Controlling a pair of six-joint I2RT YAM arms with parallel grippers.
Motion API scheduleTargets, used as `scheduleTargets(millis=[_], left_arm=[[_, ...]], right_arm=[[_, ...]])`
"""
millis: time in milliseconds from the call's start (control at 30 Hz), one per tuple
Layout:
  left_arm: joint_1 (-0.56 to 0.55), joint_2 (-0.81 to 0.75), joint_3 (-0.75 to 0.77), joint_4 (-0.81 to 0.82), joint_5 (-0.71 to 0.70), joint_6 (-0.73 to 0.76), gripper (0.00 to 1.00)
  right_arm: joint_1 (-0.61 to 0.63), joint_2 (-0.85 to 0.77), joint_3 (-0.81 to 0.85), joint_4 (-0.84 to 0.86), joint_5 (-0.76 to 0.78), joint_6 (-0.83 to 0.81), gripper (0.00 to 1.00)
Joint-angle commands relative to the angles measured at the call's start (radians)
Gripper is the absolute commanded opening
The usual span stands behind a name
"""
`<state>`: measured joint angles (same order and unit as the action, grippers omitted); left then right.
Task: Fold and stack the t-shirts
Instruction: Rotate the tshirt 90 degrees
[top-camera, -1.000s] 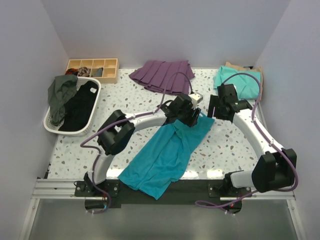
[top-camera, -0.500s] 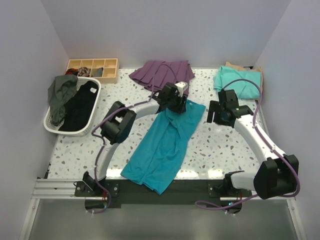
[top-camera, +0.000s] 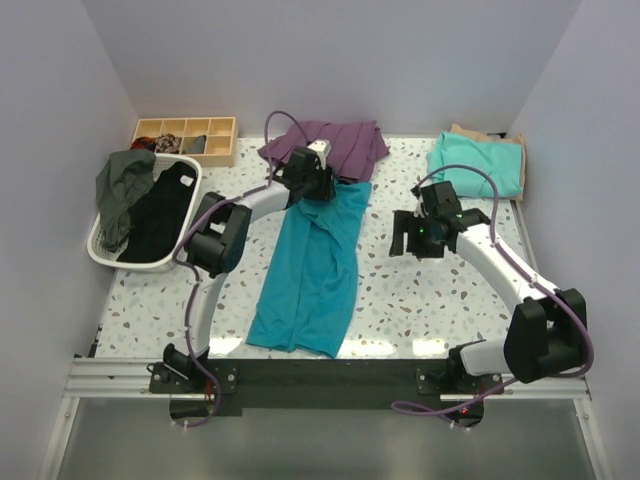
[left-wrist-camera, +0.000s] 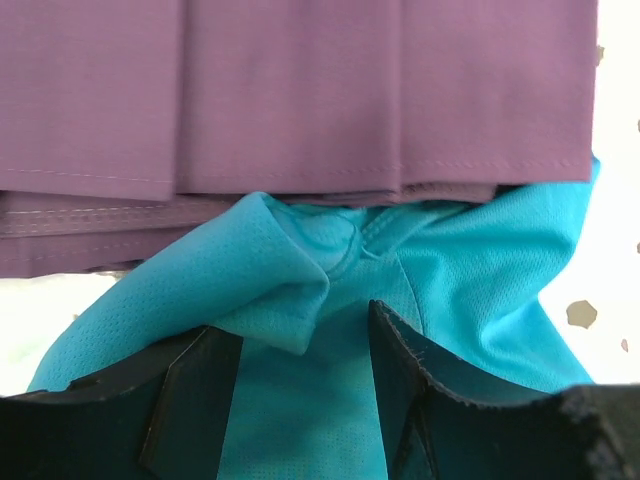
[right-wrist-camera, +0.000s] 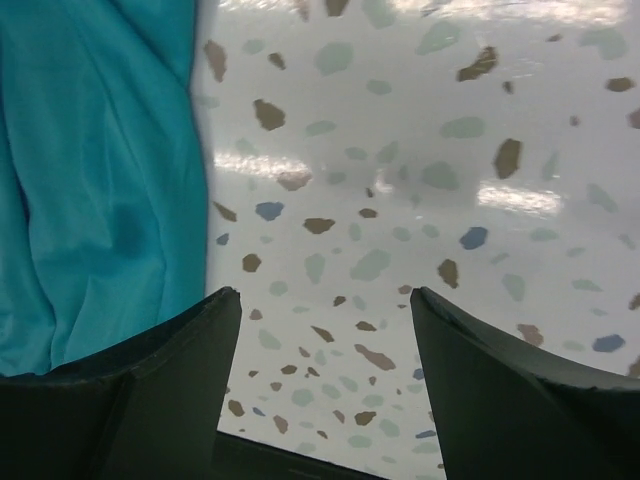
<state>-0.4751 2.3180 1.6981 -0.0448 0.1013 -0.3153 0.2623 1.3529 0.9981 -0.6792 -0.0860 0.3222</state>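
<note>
Deep teal-blue soft t-shirt (top-camera: 308, 262) has been dragged off its diagonal at near edge of speckled white table (top-camera: 420, 300). Now lies straight, near edge toward far edge, collar end touching purple pleated garment (top-camera: 340, 140). Reads as laid out for folding, no fold begun. My left gripper (left-wrist-camera: 300, 400) stretched far, low over collar, jaws half apart astride bunched fold; cannot tell if cloth pinched. My right gripper (right-wrist-camera: 325, 330) swung inward, wide, empty, over bare table just right of shirt
</note>
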Motion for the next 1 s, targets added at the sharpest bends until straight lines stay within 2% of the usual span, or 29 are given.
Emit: scheduleTargets(millis=[0,100,200,367,467,567,667,867,967], left_arm=[[0.036,-0.015,-0.038,0.003,-0.06,-0.036,0.58],[0.03,-0.089,-0.101,0.084,-0.016,-0.047,0.57],[0.012,-0.193,-0.147,0.115,-0.005,-0.031,0.58],[-0.028,-0.385,-0.221,0.083,-0.017,-0.015,0.6],[-0.051,-0.486,-0.302,0.047,-0.051,-0.037,0.61],[-0.097,-0.561,-0.402,-0.035,-0.044,-0.059,0.61],[-0.173,-0.627,-0.605,-0.05,-0.058,-0.091,0.58],[-0.258,-0.716,-0.898,0.069,-0.086,-0.185,0.57],[-0.267,-0.738,-0.954,0.118,-0.084,-0.208,0.57]], right_arm=[[0.122,0.025,0.004,0.072,-0.15,-0.008,0.72],[0.189,0.043,0.014,0.087,-0.06,0.033,0.72],[0.189,0.052,-0.007,0.101,0.037,0.057,0.73],[0.19,0.1,-0.016,0.101,0.107,0.055,0.75],[0.19,0.126,-0.012,0.116,0.098,0.057,0.75],[0.189,0.14,-0.016,0.128,0.089,0.061,0.75],[0.189,0.14,-0.013,0.129,0.101,0.06,0.75],[0.187,0.13,-0.007,0.121,0.129,0.049,0.76],[0.184,0.129,-0.01,0.122,0.132,0.049,0.77]])
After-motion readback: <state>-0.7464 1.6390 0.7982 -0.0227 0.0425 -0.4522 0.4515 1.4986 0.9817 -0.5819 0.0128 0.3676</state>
